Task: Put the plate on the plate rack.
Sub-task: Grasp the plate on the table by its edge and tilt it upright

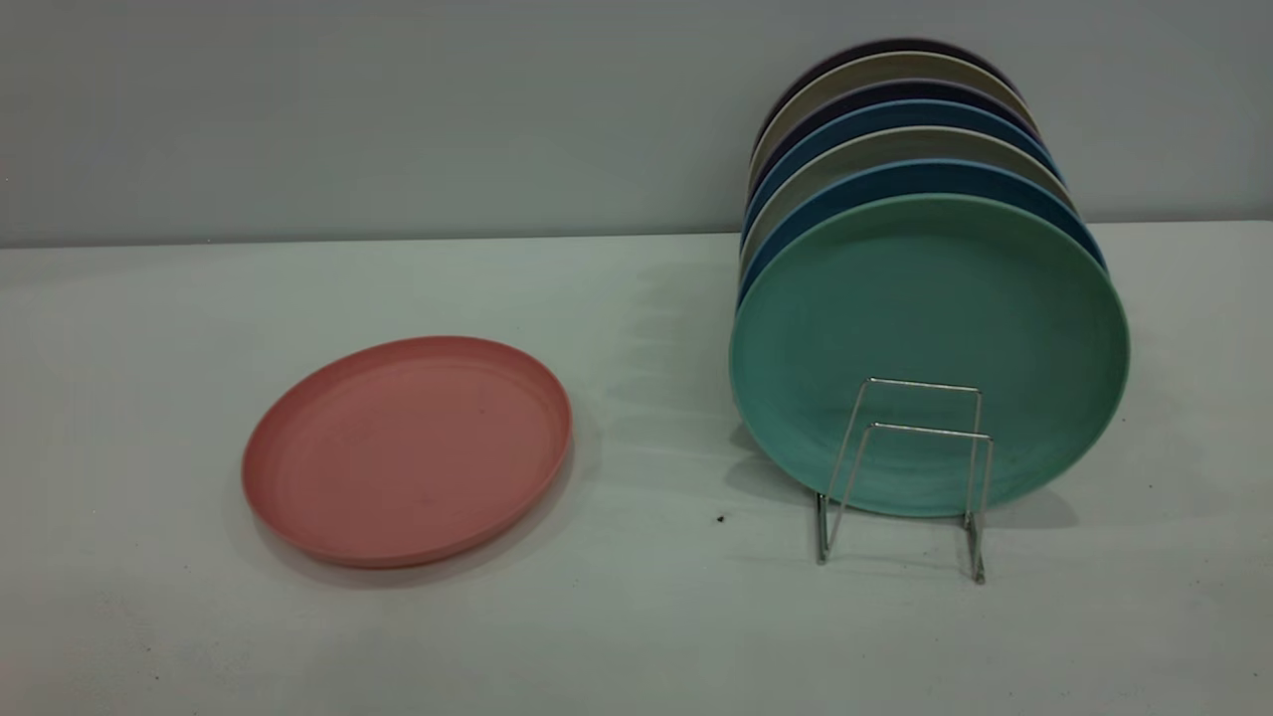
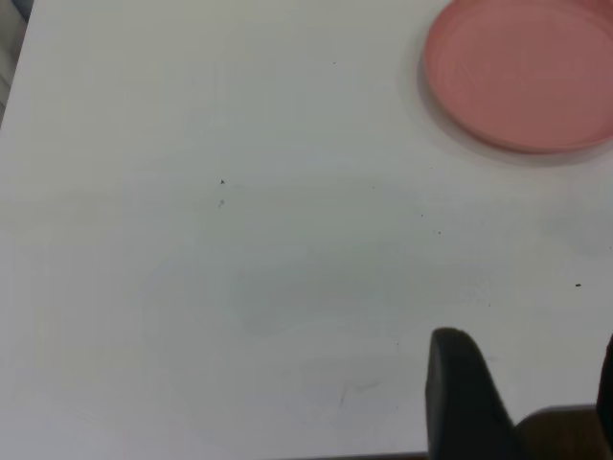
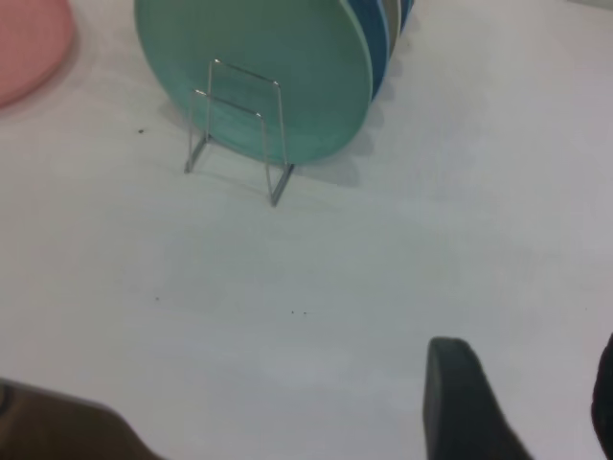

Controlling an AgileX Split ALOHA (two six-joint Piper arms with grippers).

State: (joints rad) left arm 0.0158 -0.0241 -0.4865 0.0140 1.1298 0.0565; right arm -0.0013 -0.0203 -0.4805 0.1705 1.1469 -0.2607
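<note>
The salmon-pink plate (image 1: 408, 452) lies flat on the white table, left of centre; it also shows in the left wrist view (image 2: 522, 72) and at the edge of the right wrist view (image 3: 29, 48). The silver wire plate rack (image 1: 930, 430) stands at the right, its two front loops free; it also shows in the right wrist view (image 3: 247, 73). Neither arm shows in the exterior view. My left gripper (image 2: 532, 383) is open and empty over bare table, well away from the pink plate. My right gripper (image 3: 532, 398) is open and empty over bare table, some way from the rack.
A teal-green plate (image 1: 925, 318) stands upright in the rack, with several blue and beige plates (image 1: 895, 179) in a row behind it. A grey wall runs along the table's far edge. A small dark speck (image 1: 720, 518) lies between plate and rack.
</note>
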